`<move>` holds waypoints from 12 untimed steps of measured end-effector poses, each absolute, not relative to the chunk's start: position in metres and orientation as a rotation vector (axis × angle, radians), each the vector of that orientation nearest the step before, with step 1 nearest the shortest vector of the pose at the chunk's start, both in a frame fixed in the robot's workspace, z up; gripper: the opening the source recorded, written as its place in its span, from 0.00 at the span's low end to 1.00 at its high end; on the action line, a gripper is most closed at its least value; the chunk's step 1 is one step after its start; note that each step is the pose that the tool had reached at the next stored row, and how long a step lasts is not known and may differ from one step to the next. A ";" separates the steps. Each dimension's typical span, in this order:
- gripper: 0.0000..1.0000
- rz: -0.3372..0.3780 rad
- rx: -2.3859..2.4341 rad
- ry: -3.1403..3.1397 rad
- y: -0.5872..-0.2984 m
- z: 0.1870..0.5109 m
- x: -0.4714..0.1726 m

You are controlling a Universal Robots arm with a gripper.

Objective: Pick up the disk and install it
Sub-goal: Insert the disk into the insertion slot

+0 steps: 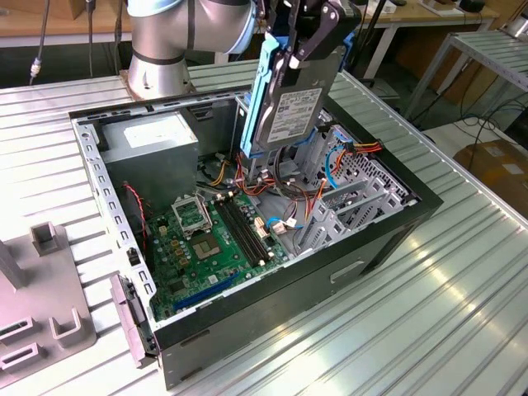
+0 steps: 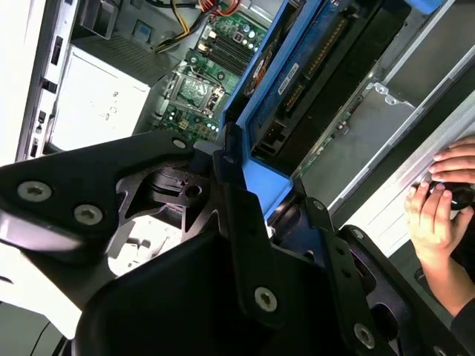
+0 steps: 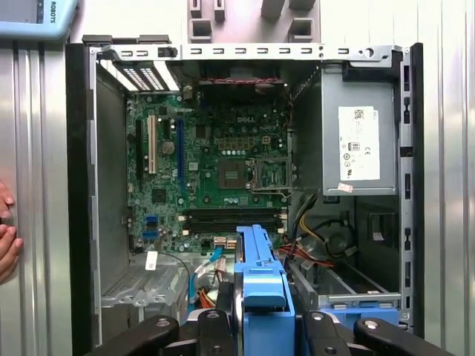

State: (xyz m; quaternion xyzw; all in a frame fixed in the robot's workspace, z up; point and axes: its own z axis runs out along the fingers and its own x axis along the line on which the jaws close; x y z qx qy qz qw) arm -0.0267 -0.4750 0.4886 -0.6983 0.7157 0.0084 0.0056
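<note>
The disk (image 1: 290, 103), a silver-grey drive with a white label and blue side rails, hangs upright over the open computer case (image 1: 388, 239). My gripper (image 1: 307, 37) is shut on its upper end, with black fingers (image 1: 323, 25) clamped over the rails. The disk's lower end hovers just above the cables and the metal drive cage (image 1: 338, 165) at the case's far side. In the second wrist view the disk (image 2: 300, 63) runs out from the gripper (image 2: 249, 196) toward the motherboard. In the first wrist view its blue rail (image 3: 260, 271) sits between the gripper (image 3: 260, 326) and the board.
Inside the case lie the green motherboard (image 1: 206, 239) and a grey power supply box (image 1: 153, 140) with a white label (image 3: 360, 141). A person's hand (image 2: 438, 200) rests beside the case. A grey fixture (image 1: 41, 318) stands on the ribbed table at the exterior view's left.
</note>
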 end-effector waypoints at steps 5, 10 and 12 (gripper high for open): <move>0.37 0.026 -2.186 2.240 -0.485 0.489 -0.022; 0.37 0.026 -2.186 2.240 -0.495 0.489 -0.022; 0.37 0.026 -2.186 2.240 -0.500 0.489 -0.021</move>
